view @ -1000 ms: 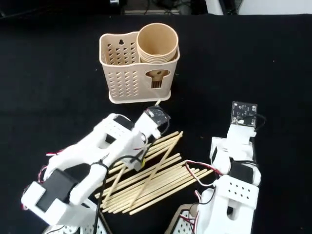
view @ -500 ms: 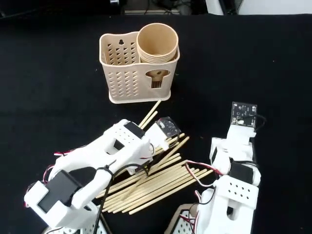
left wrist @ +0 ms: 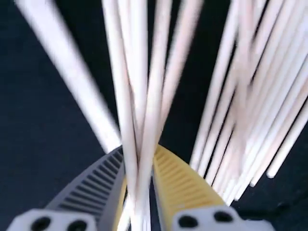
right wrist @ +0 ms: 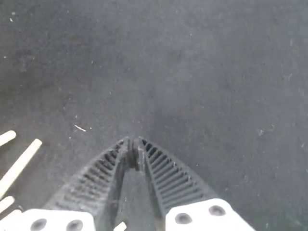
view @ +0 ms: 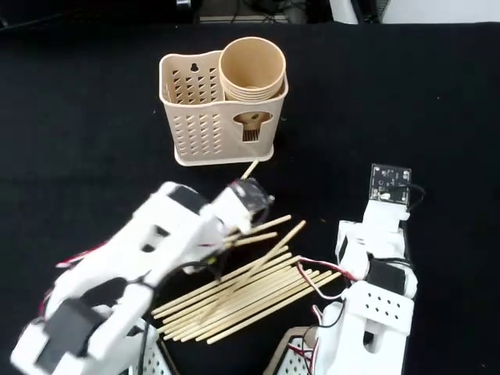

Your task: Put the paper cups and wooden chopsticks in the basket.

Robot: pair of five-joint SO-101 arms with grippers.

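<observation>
**Left wrist view: thin bundle pinched, slip risk**

My left gripper (left wrist: pixel 137 153) is clamped on a few wooden chopsticks (left wrist: pixel 144 91) at the edge of the loose pile (view: pixel 242 293). Splayed as they are, I judge they could fan out or slide free on the way to the basket (view: pixel 195 129), which already holds the paper cups (view: pixel 251 66). My right gripper (right wrist: pixel 132 147) is closed, holding nothing.

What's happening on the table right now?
The left pincer is shut on a few wooden chopsticks, by the loose pile in front of the basket. The paper cups sit stacked in the basket. The right pincer is shut on nothing, over the black table.
</observation>
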